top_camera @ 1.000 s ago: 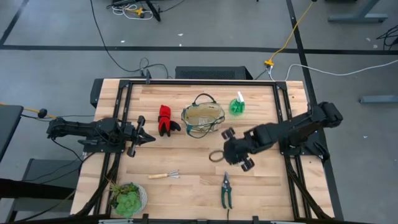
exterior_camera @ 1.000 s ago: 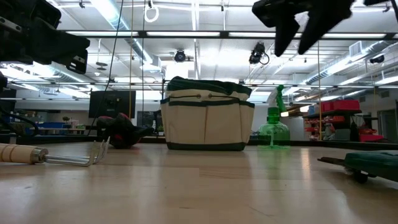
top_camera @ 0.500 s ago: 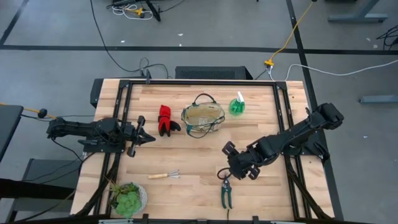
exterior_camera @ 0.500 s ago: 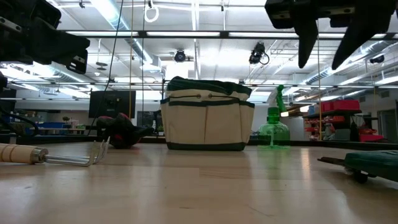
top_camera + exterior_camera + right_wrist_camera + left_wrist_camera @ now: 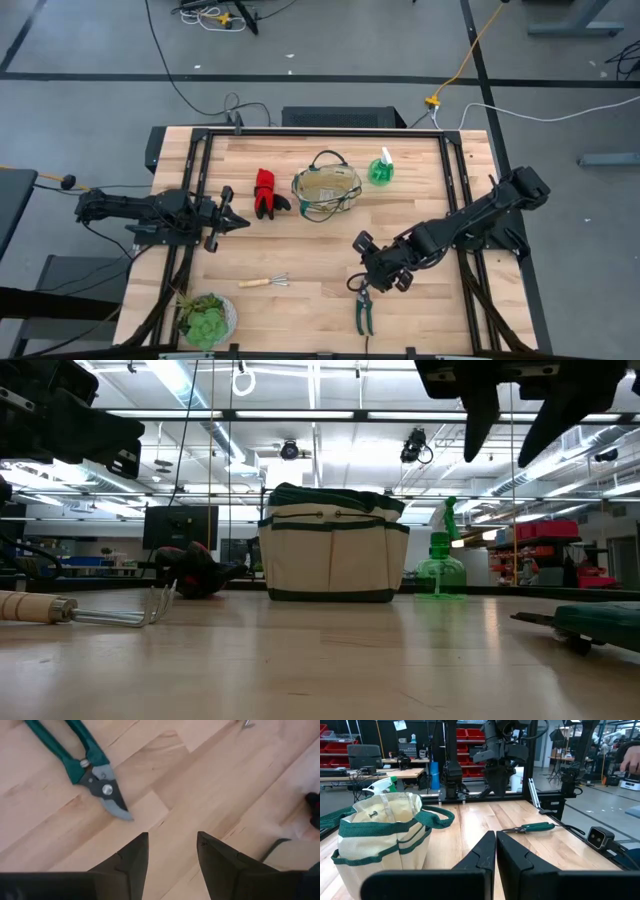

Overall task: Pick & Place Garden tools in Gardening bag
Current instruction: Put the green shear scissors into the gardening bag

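The green-handled pruning shears (image 5: 362, 308) lie flat on the table near its front edge; they also show in the right wrist view (image 5: 80, 760). My right gripper (image 5: 362, 270) hovers open above the table just beyond the shears' blade end and touches nothing. The tan gardening bag (image 5: 326, 192) stands upright at the table's middle back. The red-and-black gloves (image 5: 266, 193) lie left of it, the green spray bottle (image 5: 381, 170) stands right of it, and the wooden-handled mini rake (image 5: 264, 282) lies near the front left. My left gripper (image 5: 238, 222) is shut and empty at the left.
A green succulent in a pale pot (image 5: 206, 318) stands at the front left corner. Dark metal rails (image 5: 452, 180) run along the table's sides and back. Bare wood lies between the bag and the shears.
My right gripper has moved toward the table's near edge and a little down, from beside the bag to just beyond the shears' blades. It has stayed open. Nothing on the table has moved.
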Robot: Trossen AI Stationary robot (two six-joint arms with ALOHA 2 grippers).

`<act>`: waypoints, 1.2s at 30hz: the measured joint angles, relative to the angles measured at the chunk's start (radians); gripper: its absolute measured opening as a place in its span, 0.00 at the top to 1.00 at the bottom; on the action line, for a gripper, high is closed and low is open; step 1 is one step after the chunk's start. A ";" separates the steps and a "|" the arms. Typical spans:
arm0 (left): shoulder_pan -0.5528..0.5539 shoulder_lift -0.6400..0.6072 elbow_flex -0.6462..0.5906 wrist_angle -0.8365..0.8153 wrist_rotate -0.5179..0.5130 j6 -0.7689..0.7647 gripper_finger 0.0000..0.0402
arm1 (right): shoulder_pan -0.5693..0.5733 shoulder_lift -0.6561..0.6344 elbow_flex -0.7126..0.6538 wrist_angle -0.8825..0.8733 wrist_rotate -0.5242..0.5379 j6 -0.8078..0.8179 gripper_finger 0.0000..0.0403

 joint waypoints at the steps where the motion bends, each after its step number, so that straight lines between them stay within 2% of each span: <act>1: 0.000 0.000 0.000 0.000 0.000 0.000 0.95 | 0.002 0.011 0.013 0.000 0.000 -0.009 0.58; 12: 0.000 0.000 0.000 0.000 0.000 0.000 0.95 | 0.044 0.128 0.111 0.007 -0.002 -0.190 0.58; 28: 0.000 0.000 0.000 -0.001 0.000 0.000 0.95 | 0.112 0.131 0.118 0.024 -0.003 -0.404 0.58; 36: 0.000 0.000 0.000 -0.001 0.000 0.000 0.95 | 0.135 0.131 0.118 0.048 -0.003 -0.364 0.58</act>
